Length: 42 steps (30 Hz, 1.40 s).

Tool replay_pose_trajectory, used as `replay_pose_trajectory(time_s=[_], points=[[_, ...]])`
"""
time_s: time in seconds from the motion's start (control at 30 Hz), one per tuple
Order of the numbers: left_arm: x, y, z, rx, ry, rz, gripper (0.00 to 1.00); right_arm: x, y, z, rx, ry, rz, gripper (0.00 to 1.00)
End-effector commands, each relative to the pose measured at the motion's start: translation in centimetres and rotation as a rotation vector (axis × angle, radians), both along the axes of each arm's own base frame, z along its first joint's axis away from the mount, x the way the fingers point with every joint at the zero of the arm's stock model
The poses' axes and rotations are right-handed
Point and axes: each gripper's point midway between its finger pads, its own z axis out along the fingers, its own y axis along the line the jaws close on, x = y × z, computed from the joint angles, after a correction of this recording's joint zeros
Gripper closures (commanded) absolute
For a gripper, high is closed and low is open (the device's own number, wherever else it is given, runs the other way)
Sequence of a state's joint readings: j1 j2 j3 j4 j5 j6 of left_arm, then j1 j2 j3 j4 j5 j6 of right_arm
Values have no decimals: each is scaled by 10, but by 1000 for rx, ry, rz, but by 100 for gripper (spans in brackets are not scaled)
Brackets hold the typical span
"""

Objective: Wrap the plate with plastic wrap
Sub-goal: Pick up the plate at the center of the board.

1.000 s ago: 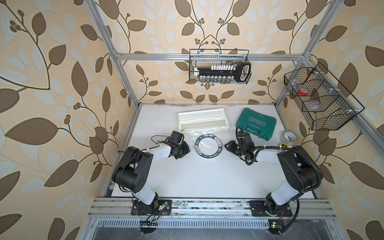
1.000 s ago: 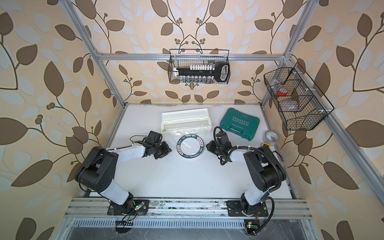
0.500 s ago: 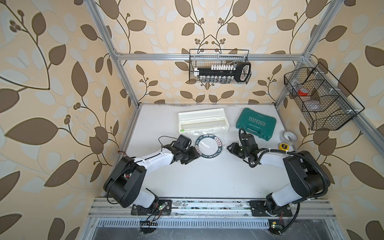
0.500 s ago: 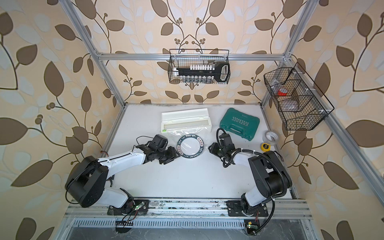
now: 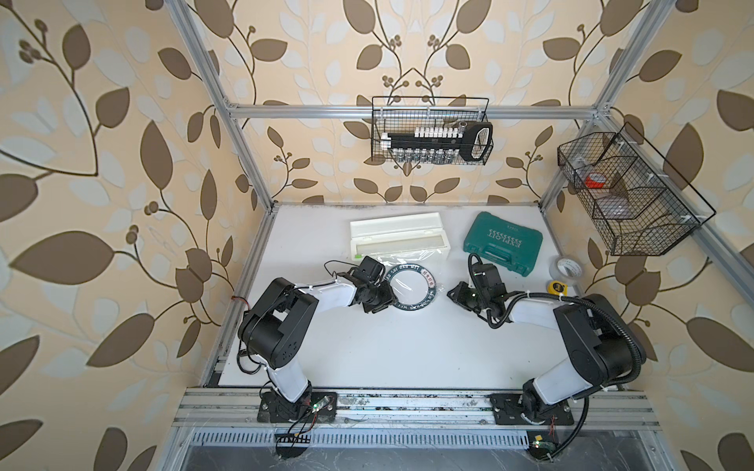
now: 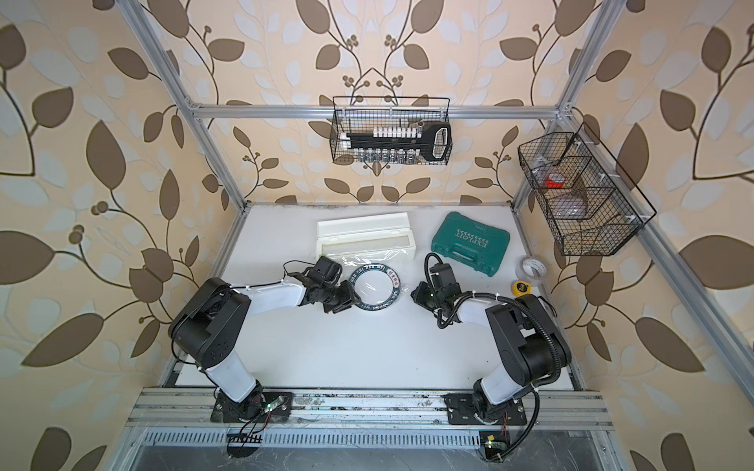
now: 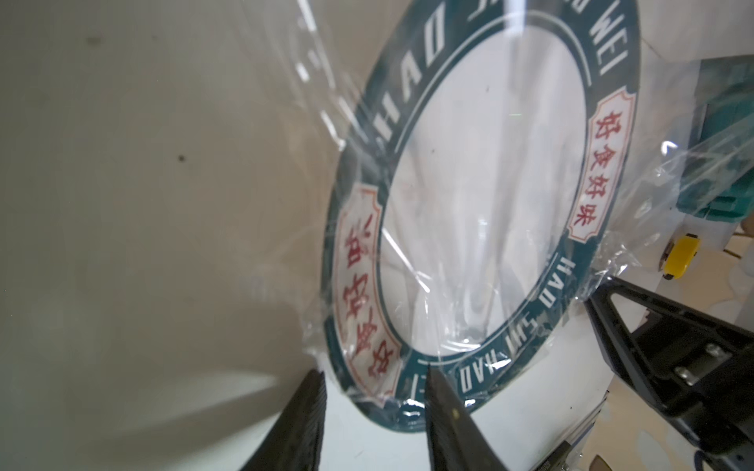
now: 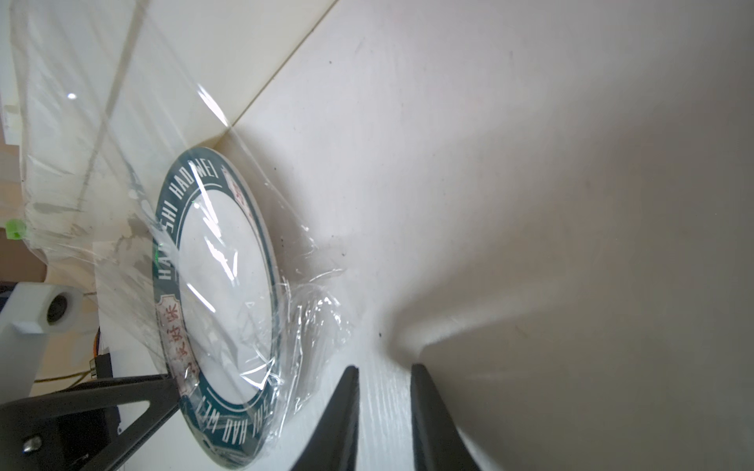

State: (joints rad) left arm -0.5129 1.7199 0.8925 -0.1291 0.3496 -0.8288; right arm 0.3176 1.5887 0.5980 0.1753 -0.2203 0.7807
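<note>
Covering plate [image 5: 410, 289], plastic wrap [image 8: 322, 314] seen tethered to dispenser box [image 5: 398, 238] just behind plate. Astride plate rim, left gripper [image 7: 373, 375] held parted; right gripper [image 8: 385, 375] parted, empty, beside plate. Risk: plate dragged, wrap bunched if pulled uncut.

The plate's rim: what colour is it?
The rim is dark green with white letters; best in the left wrist view.

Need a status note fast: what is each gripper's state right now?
Left gripper: open, at the plate rim.
Right gripper: open, holding nothing.
</note>
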Motion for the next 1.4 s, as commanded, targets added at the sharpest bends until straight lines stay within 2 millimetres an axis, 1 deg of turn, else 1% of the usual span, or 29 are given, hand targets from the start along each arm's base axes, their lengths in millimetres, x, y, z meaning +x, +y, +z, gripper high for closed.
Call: replay_pose_trajectory(time_s=[0.0,0.13,0.23,0.37,0.53,0.73,0.9,1.03,1.1,1.2,1.23,1.33,1.37], points=[[11,4,-6,14,-4,-11,61,-22,-7,-29,-41,125,5,78],[12,3,-16,1,13,-9,62,-21,-6,-35,-42,132,7,83],[9,-4,-19,-80,15,8,62,-21,-6,-42,-47,142,10,87],[2,-16,-22,-230,44,73,62,-22,-8,-53,-51,154,-4,91],[0,-18,-26,-276,48,115,66,-24,-6,-61,-34,169,-20,94],[-1,-20,-24,-309,40,142,82,-21,-6,-61,-36,162,-19,95],[0,-20,-20,-349,34,171,99,-20,-4,-56,-27,156,-15,95],[-1,-19,-11,-392,24,201,100,-19,-13,-46,-30,142,-27,90],[-2,-18,-5,-416,24,223,100,-19,-19,-40,-25,137,-35,82],[-2,-18,9,-449,14,250,100,-20,-33,-25,-37,124,-51,65],[-3,-17,13,-449,9,256,100,-21,-39,-20,-42,120,-58,61],[-5,-15,29,-436,-20,260,100,-29,-54,-6,-52,114,-82,56],[-6,-13,33,-429,-28,263,100,-31,-55,1,-45,107,-83,55]])
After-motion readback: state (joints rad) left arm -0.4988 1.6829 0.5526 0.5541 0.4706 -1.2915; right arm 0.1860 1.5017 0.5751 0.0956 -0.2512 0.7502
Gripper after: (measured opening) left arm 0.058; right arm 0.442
